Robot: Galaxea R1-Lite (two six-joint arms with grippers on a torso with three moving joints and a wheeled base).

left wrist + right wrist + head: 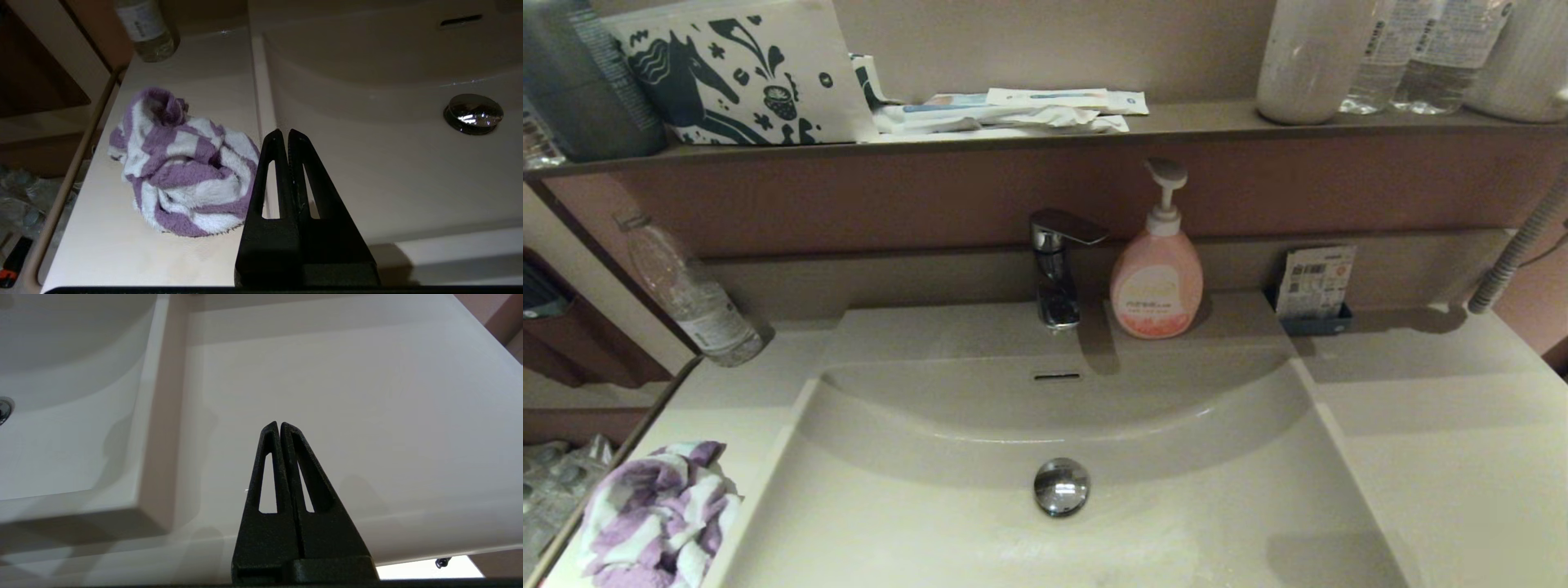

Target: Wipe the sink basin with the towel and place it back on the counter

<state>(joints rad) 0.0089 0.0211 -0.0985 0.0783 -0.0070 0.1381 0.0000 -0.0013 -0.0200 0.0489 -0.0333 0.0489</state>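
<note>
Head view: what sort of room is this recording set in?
Most likely a home or hotel bathroom vanity: an off-white rectangular sink basin with a chrome tap, a pink pump bottle of soap beside it, and wrapped toiletries on the brown shelf above.

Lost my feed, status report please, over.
Left pincer shut, empty, beside the towel. Right pincer shut over the counter. Towel bunched on counter left of sink basin. Nothing blocking.

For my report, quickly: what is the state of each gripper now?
Left gripper: jaws closed, holding nothing; the towel lies on the counter.
Right gripper: jaws closed, holding nothing.
</note>
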